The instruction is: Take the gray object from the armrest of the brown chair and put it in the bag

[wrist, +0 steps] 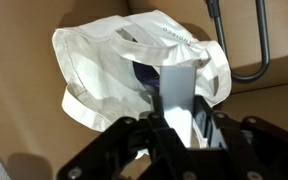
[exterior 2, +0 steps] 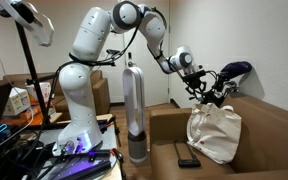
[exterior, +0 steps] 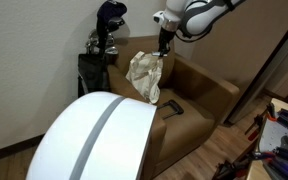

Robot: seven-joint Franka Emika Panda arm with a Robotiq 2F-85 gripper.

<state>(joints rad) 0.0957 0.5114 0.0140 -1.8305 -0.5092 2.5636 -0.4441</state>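
The brown chair (exterior: 199, 95) is the biggest thing here, and it fills the middle in one exterior view and the lower right in the other. My arm (exterior 2: 89, 40) stands beside it on its base. It rises up, bends over at the top, and reaches sideways and down towards the seat. The last part points almost straight down, so my tool (exterior 2: 197, 92) hangs just above the white bag (exterior 2: 216, 135), which sits on the seat and leans against the backrest.

Behind the chair stands a golf bag (exterior: 104, 45) with dark club covers. In an exterior view a tall bladeless fan (exterior 2: 134, 110) stands between my base and the chair. In an exterior view a big white rounded thing with a gray stripe (exterior: 99, 140) covers the foreground.

Only the wrist view looks into the bag from above. Its mouth is open, the handles lie loose across it, and the inside is pale, with a dark thing in it. In this view the tool is closed narrow on the gray object (wrist: 179, 85), a flat upright piece held between the two fingers (wrist: 144, 130), directly over the opening. I cannot make out this object in the exterior views because it is too small there.

Both exterior views show a small dark flat thing (exterior 2: 187, 157) lying on the seat, which the wrist view also shows.
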